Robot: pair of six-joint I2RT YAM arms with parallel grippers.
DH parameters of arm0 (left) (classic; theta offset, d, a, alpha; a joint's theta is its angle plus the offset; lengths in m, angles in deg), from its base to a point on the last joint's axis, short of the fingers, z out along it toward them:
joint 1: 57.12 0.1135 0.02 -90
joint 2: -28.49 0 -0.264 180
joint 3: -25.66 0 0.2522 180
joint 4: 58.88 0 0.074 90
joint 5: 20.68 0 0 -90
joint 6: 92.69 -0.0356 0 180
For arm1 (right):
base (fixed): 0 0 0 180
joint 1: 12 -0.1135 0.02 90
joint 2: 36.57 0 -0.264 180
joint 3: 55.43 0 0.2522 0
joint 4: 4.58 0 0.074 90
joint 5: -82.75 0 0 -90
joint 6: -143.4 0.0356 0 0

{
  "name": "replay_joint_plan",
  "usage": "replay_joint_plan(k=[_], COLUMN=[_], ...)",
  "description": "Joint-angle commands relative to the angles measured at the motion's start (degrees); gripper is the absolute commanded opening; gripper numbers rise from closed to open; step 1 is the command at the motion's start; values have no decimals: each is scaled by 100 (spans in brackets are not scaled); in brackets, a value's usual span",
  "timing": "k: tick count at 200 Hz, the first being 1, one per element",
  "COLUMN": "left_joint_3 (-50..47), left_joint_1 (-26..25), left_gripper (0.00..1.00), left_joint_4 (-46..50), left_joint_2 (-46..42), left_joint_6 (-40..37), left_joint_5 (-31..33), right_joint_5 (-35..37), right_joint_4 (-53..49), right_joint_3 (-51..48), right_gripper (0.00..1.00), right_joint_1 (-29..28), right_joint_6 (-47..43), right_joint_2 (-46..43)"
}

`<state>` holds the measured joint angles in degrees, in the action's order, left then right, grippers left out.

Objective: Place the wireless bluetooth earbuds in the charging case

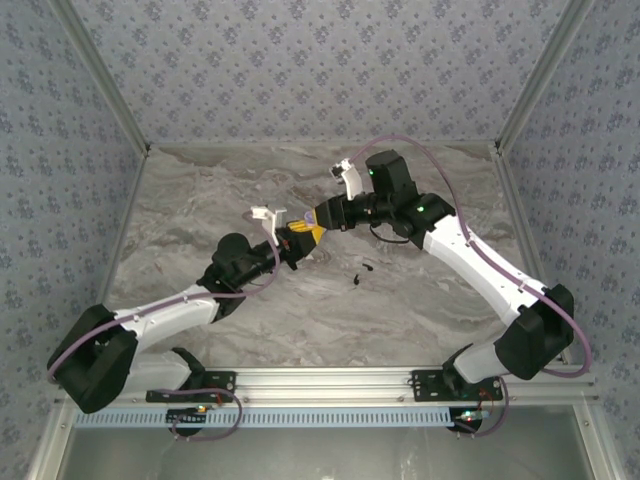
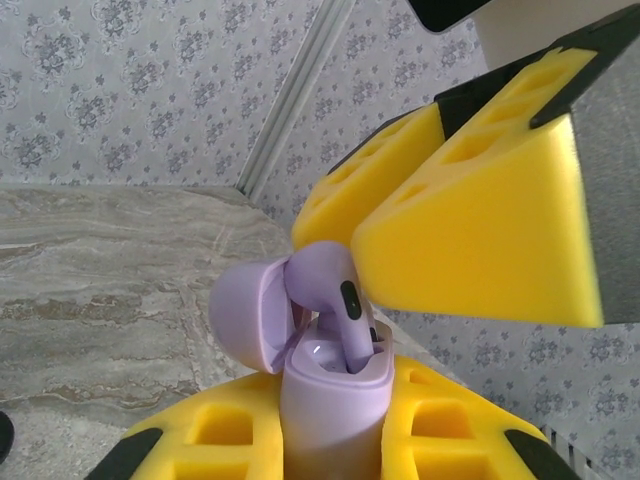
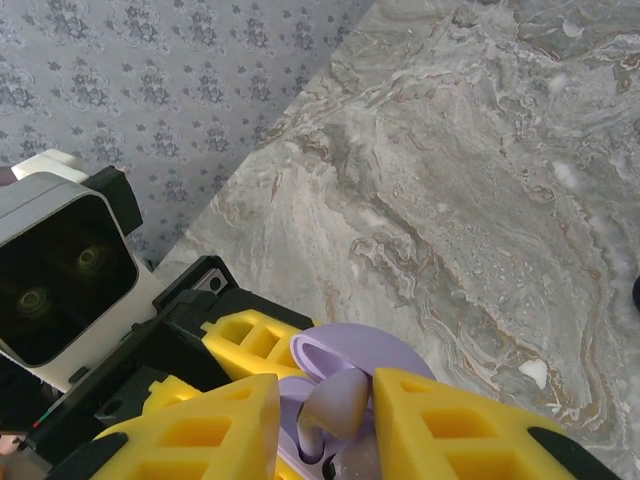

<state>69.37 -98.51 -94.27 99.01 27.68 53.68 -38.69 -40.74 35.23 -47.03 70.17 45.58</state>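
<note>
The left gripper [image 2: 325,445] is clamped on the body of the lilac charging case [image 2: 330,400], holding it upright above the table [image 3: 480,200] with the lid [image 2: 250,315] swung open to the left. The right gripper [image 3: 325,420] sits just above with narrow jaws bracketing the head of a lilac earbud [image 2: 325,280], whose stem is already down in its socket. Whether those pads actually pinch it cannot be told.

To finish well, it should press straight down along the socket, keep the case steady, and open only once the head sits flush.

The socket floor is hidden behind the earbud, and so is any second bud. Two small dark specks [image 1: 358,273] lie on the marble nearby, too small to identify.
</note>
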Motion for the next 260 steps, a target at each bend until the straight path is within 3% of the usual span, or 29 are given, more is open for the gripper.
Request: replay_joint_plan(k=[1, 63, 101, 159, 186, 260], left_joint_3=[211, 156, 177, 195, 170, 208], left_joint_1=[-53, -75, -95, -153, -180, -211], left_gripper=[12, 11, 11, 11, 11, 11], left_joint_4=[-56, -75, 166, 559, 586, 575], left_joint_2=[-198, -307, -339, -538, -592, -636], left_joint_6=[-249, -351, -465, -754, -879, -1019], left_joint_5=[-17, -35, -86, -88, -137, -229], right_joint_5=[47, 80, 373, 883, 975, 397], right_joint_4=[-326, -562, -577, -494, -476, -878], right_joint_3=[254, 388, 372, 77, -39, 178], right_gripper=[31, 34, 41, 42, 37, 17], right_joint_1=[-84, -204, -198, -130, -63, -158], right_joint_6=[-277, -526, -548, -475, -421, -745], right_joint_2=[-100, -139, -265, -643, -763, -496])
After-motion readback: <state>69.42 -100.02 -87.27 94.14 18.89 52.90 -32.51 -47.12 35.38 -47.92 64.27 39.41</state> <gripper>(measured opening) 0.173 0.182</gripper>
